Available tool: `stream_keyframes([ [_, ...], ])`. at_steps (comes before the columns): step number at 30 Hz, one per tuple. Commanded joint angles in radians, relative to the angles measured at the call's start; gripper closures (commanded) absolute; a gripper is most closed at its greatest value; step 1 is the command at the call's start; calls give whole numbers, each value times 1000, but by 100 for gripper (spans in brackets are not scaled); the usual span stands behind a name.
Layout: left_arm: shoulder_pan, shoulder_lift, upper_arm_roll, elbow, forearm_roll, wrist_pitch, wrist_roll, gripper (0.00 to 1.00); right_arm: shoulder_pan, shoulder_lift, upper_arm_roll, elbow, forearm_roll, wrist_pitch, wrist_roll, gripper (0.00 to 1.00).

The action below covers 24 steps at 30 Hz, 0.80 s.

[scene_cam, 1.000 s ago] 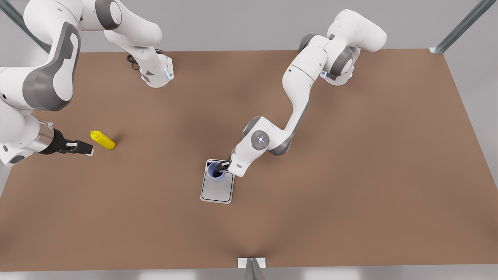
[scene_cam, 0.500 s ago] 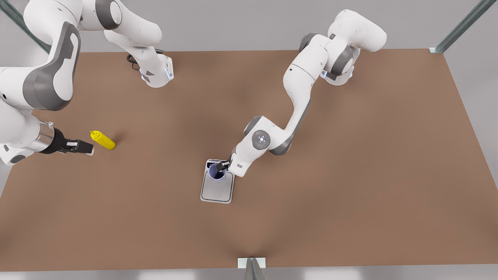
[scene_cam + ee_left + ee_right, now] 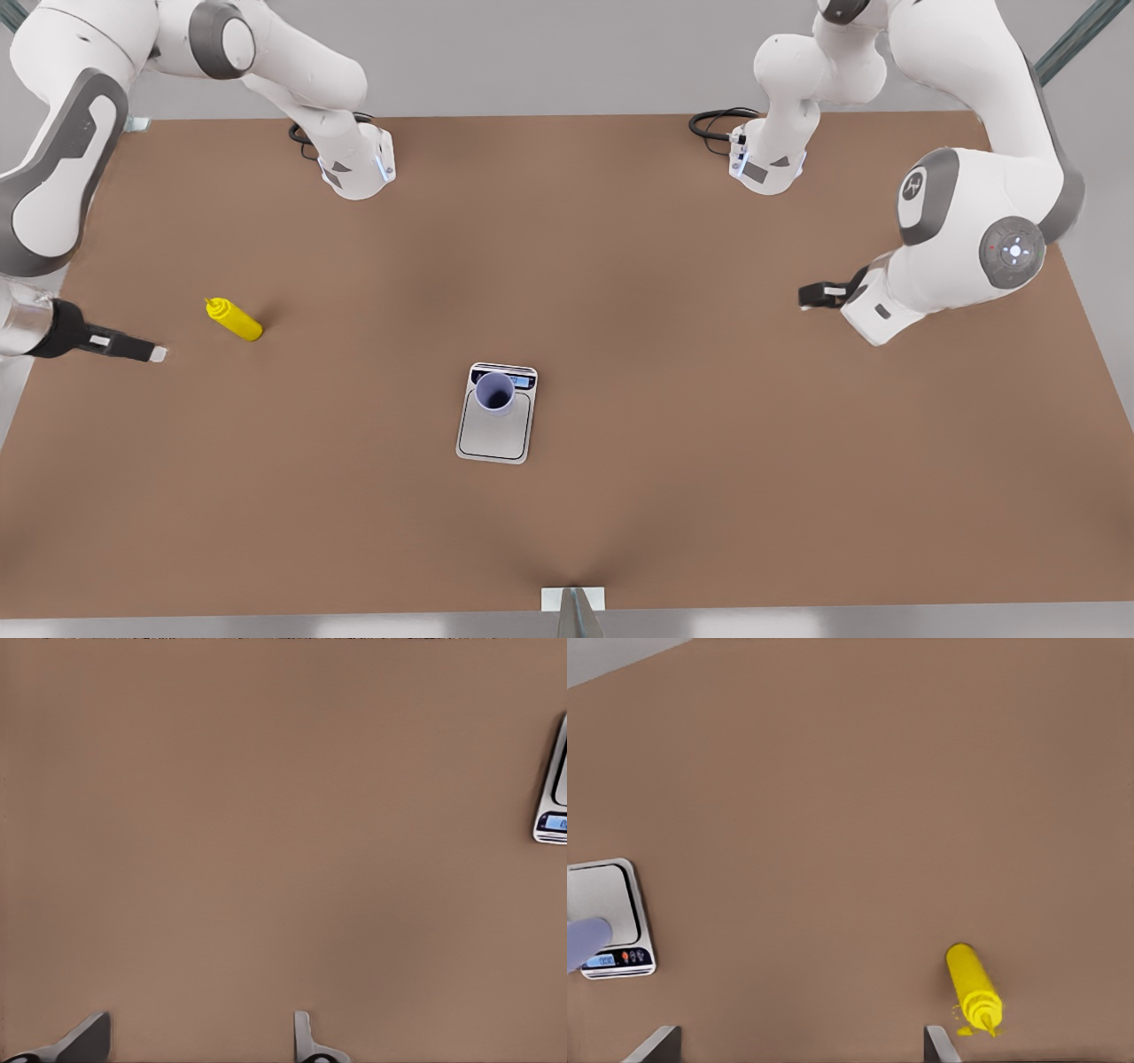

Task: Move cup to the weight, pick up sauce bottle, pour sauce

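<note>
Presently the cup point(image 3: 494, 392) stands upright on the weight point(image 3: 496, 434), at the display end of the plate, with no gripper touching it; the first part of the task reads as complete. The sauce bottle point(image 3: 234, 319) stands upright on the table point(image 3: 620, 496) toward the front view's left, well apart from the weight. The right gripper point(image 3: 155, 354) hangs close to the bottle, fingers point(image 3: 937, 1043) spread wide and holding nothing; its wrist view shows the sauce bottle point(image 3: 974, 989) just ahead, offset toward one finger. The left gripper point(image 3: 808, 295) waits at the front view's right, open and empty. The step in hand is judged to be the pickup. Recommended practice: centre the open fingers across the cylindrical body rather than the nozzle, close squarely across its width so it cannot roll out, then lift it, still upright.
</note>
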Motion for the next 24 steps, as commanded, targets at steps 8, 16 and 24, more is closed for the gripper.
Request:
stream_keyframes([
  [8, 0, 41, 41, 10, 108, -24, 133, 0, -241, 142, -178, -202, 368, -49, 303, 0],
  [16, 0, 58, 41, 7, 103, -29, 138, 0, -275, 277, -295, -355, 490, -80, 432, 0],
  [24, 0, 61, 41, 8, 103, -31, 138, 0, -313, 473, -298, -324, 538, -98, 328, 0],
])
